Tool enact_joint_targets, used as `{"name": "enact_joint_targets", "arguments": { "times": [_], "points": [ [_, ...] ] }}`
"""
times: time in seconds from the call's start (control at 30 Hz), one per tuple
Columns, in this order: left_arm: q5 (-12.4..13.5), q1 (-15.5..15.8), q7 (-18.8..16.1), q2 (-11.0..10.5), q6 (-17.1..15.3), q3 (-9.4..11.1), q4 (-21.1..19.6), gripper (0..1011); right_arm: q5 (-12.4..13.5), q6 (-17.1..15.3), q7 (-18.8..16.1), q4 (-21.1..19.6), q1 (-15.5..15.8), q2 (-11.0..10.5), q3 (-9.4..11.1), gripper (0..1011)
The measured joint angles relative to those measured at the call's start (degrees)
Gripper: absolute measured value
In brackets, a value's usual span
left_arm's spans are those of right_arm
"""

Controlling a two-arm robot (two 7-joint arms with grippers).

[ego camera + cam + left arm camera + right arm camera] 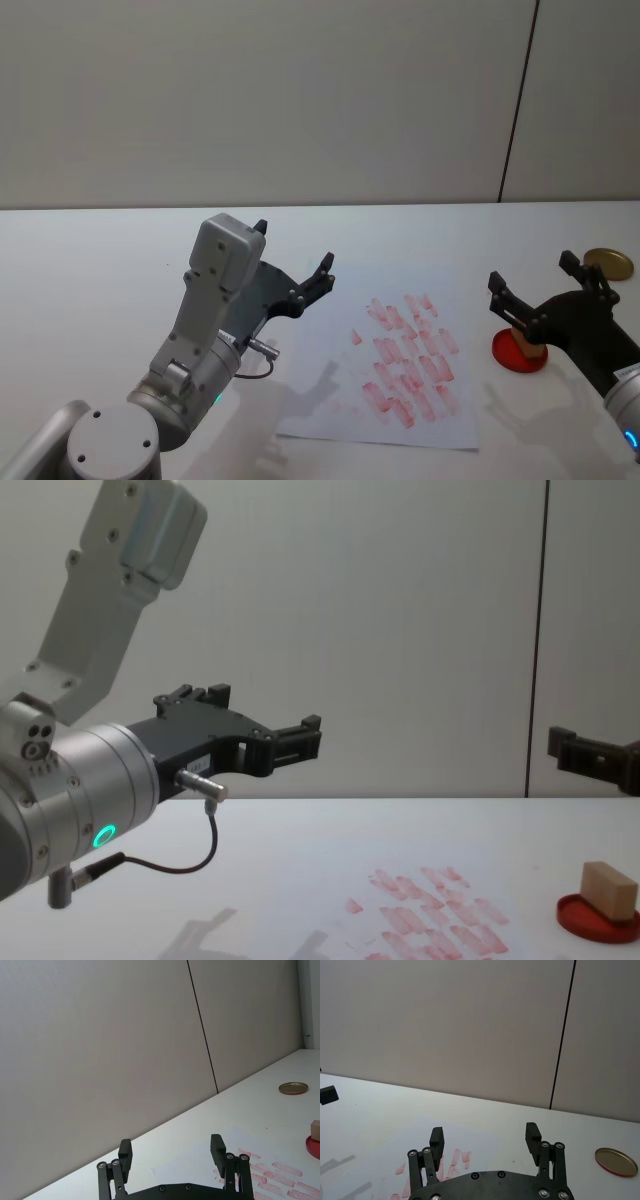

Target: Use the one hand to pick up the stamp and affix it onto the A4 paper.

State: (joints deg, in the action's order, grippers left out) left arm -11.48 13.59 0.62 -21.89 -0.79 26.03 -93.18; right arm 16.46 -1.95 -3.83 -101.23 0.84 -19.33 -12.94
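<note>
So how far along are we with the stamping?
Done: the A4 paper carries rows of red marks. In hand: nothing; the right gripper hangs open above the stamp, which sits on the red ink pad. The left gripper is open, raised beside the paper. Left: grasp the stamp, press it on the paper.

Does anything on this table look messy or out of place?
Only the A4 paper: its red stamp marks are smudged and sit in crooked rows. The stamp rests on the red ink pad; nothing spilled.

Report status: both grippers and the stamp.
Left gripper open, raised beside the A4 paper. Right gripper open, high near the stamp. Stamp rests on the red ink pad. Nothing blocking.
</note>
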Motion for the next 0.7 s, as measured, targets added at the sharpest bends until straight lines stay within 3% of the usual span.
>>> {"name": "enact_joint_targets", "arguments": {
  "times": [0.7],
  "points": [
    [0.0, 0.0, 0.0, 0.0, 0.0, 0.0, 0.0, 993, 0.0, 0.0, 0.0, 0.0, 0.0, 0.0, 0.0, 1001]
  ]
}}
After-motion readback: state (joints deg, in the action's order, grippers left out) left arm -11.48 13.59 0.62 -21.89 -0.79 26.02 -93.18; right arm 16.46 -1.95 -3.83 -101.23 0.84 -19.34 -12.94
